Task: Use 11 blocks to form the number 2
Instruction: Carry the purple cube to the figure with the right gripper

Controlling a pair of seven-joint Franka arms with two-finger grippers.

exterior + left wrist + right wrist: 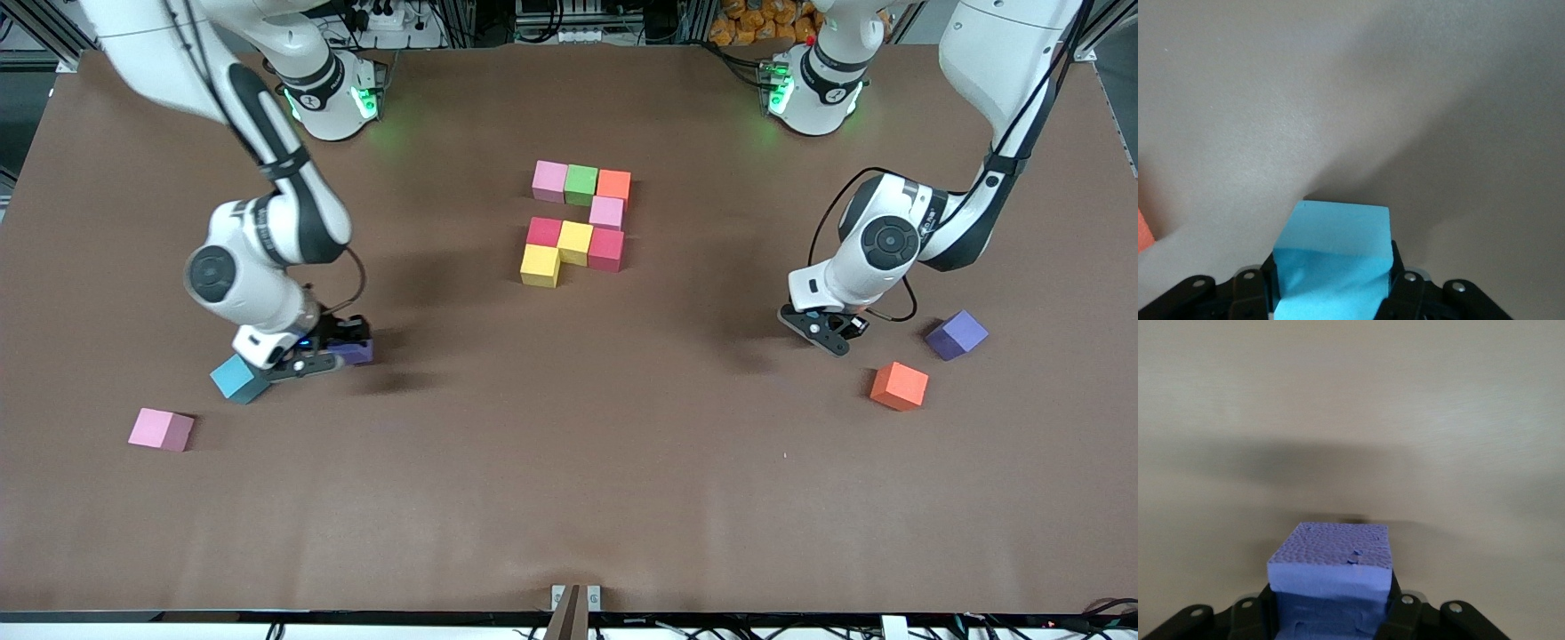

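Okay so, starting at about 8 o'clock from the build in the front view, there's a loose pink foam cube (160,429) sitting a little apart from its nearest neighbour. Next to it at roughly 2 o'clock is a sky-blue foam cube on the table (238,378), just beside the right gripper (342,356). That gripper is lifted off the table and clamped on a purple foam cube (1331,567), fingers snug on two opposite faces, which I'd guess is so it can be carried square to the rows. Dead centre is the half-built number 2 (578,222). It has the three-cube top row, one pink under the orange end, the middle row, and a yellow foam cube (540,265) starting the fourth row. So the open slots are at 6 o'clock of that yellow one, and I reckon the bottom row is what's left. At about 4 o'clock from the build, the left gripper (831,336) is squeezed onto a second sky-blue foam cube (1338,247), low at the table. Just past it are a spare orange foam cube (899,386) and a spare purple foam cube (957,334), near each other but not touching.
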